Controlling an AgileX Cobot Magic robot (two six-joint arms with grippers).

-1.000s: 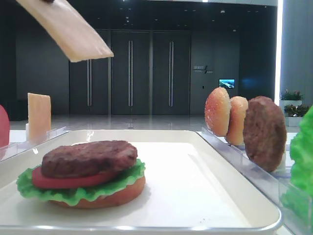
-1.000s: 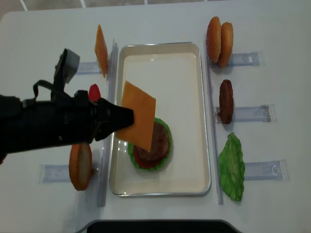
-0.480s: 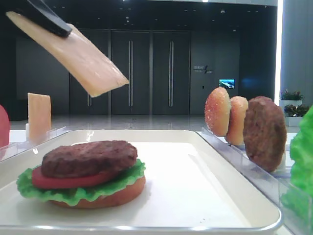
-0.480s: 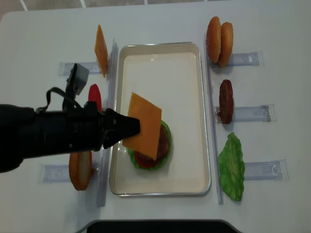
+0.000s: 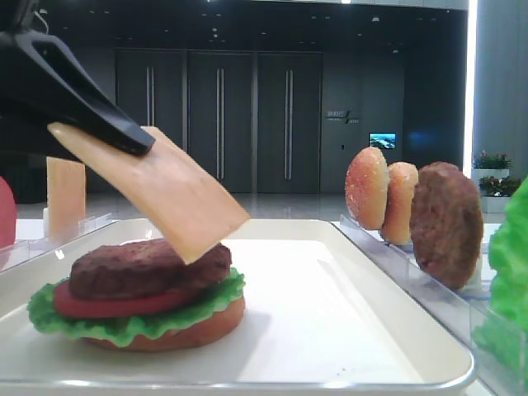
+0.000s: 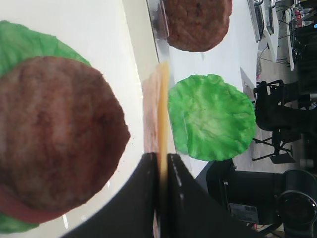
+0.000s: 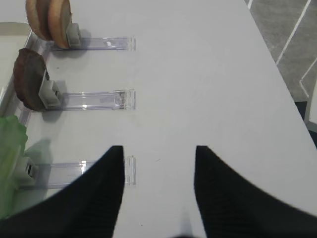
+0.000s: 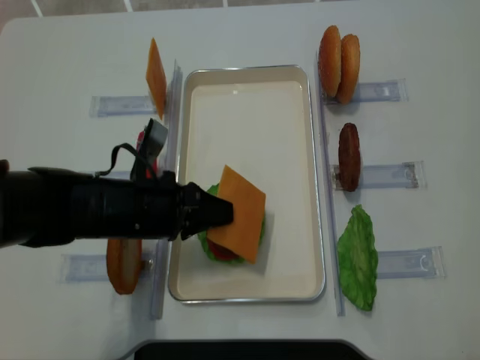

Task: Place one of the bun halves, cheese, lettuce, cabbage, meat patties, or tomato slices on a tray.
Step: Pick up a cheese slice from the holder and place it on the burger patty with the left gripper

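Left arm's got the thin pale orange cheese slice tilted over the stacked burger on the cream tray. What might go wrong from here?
Two risks, I think:
1. The left gripper pinches the thin pale orange cheese slice by one edge, steeply tilted, low corner near the dark brown meat patty. Released so, it may slide off onto the cream-white tray.
2. In the overhead view it sits right of the stack's centre, so it could overhang and droop.

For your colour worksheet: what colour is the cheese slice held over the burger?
Pale yellow-orange; the cheese shows best in the overhead view.
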